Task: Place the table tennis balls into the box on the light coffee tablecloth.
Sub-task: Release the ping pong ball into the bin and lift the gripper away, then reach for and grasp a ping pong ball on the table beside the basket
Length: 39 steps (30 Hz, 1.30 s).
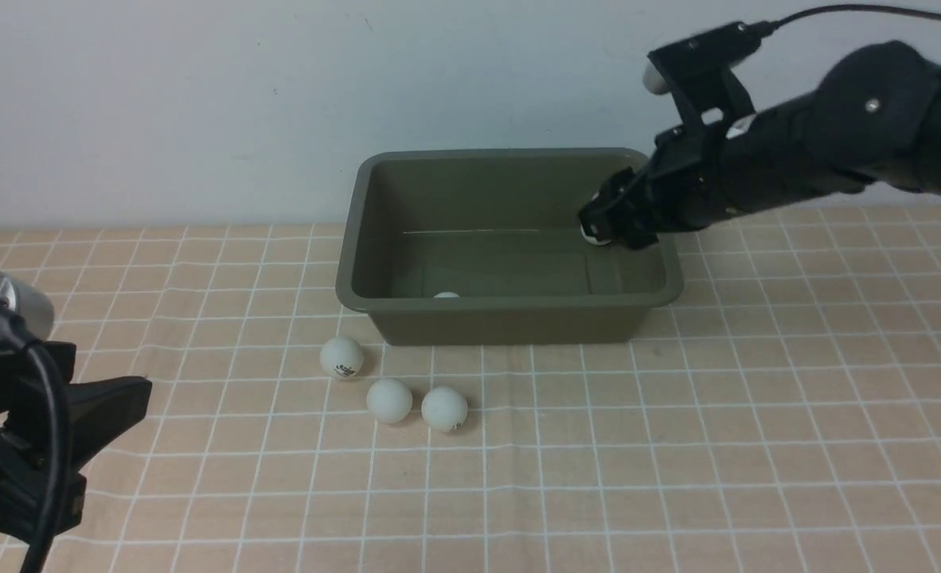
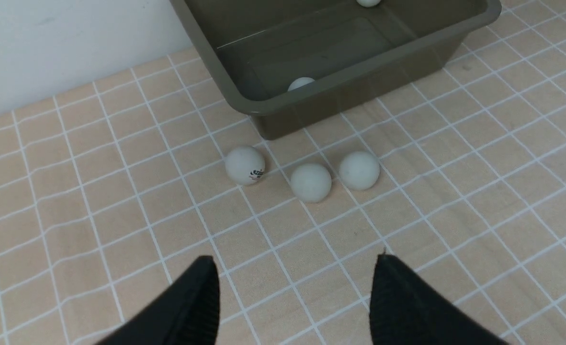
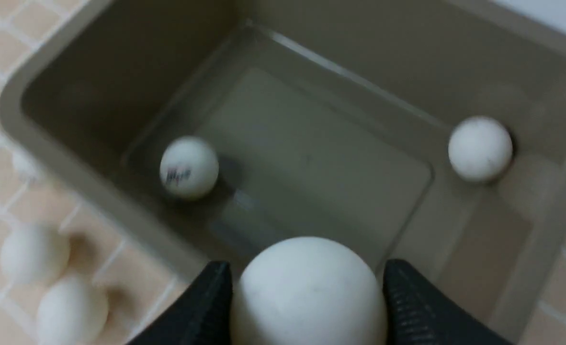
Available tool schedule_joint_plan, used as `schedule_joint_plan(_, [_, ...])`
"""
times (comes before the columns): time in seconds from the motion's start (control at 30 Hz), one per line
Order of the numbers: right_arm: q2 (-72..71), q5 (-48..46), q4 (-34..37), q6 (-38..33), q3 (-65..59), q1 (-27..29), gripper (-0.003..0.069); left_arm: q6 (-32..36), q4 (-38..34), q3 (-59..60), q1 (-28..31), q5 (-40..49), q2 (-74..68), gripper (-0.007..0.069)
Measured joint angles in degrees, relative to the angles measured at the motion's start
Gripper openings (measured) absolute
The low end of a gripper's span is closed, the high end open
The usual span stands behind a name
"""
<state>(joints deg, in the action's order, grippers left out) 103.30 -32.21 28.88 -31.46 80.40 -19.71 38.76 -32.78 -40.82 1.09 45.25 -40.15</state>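
Note:
The olive-green box (image 1: pixel 510 325) stands on the light coffee tablecloth (image 1: pixel 677 446). My right gripper (image 1: pixel 600 225) is over the box's right end, shut on a white table tennis ball (image 3: pixel 307 292). Two more balls lie inside the box (image 3: pixel 189 166) (image 3: pixel 480 148); the front view shows only one of them (image 1: pixel 446 295). Three balls lie on the cloth in front of the box's left corner (image 1: pixel 341 356) (image 1: pixel 389 399) (image 1: pixel 444 408). My left gripper (image 2: pixel 295 261) is open and empty above the cloth, short of these three balls (image 2: pixel 311 181).
A pale wall (image 1: pixel 200 103) runs close behind the box. The left arm and its cable (image 1: pixel 40 430) fill the front-left corner. The cloth is slightly creased at the left (image 1: pixel 160 350).

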Motion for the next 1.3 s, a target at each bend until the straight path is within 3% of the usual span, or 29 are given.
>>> schedule_joint_plan(0.33, [17.1,-8.0,0.9,-0.7,18.8,0.0,0.0371,0.6,0.0,0.0,0.0,1.9,0.0,0.0351])
schedule_joint_plan(0.4, [18.6,-8.0,0.9,-0.8,19.8,0.0,0.0404,0.9,0.0,0.0,0.0,1.9,0.0,0.0351])
schedule_joint_plan(0.5, [20.5,-7.9,-0.5,-0.9,21.8,0.0,0.0526,0.4,0.0,-0.1,0.0,1.9,-1.2,0.0351])
schedule_joint_plan(0.63, [20.3,-6.0,-1.7,-0.9,23.0,0.0,0.0574,0.4,0.0,-0.7,0.0,-0.6,-6.1,0.0351])
schedule_joint_plan(0.8, [18.5,-7.4,-2.0,-0.9,24.3,0.0,0.0573,1.8,-0.1,-4.3,0.0,-2.4,-15.4,0.0372])
schedule_joint_plan(1.0, [10.8,-16.5,-3.9,-1.1,24.7,0.0,0.055,8.8,-0.3,-14.1,0.0,-1.6,-32.9,0.0468])
schedule_joint_plan(1.3, [-5.7,-24.8,-4.5,-1.1,24.8,0.0,0.0547,15.4,-2.7,-29.0,0.0,11.7,-53.2,0.0477])
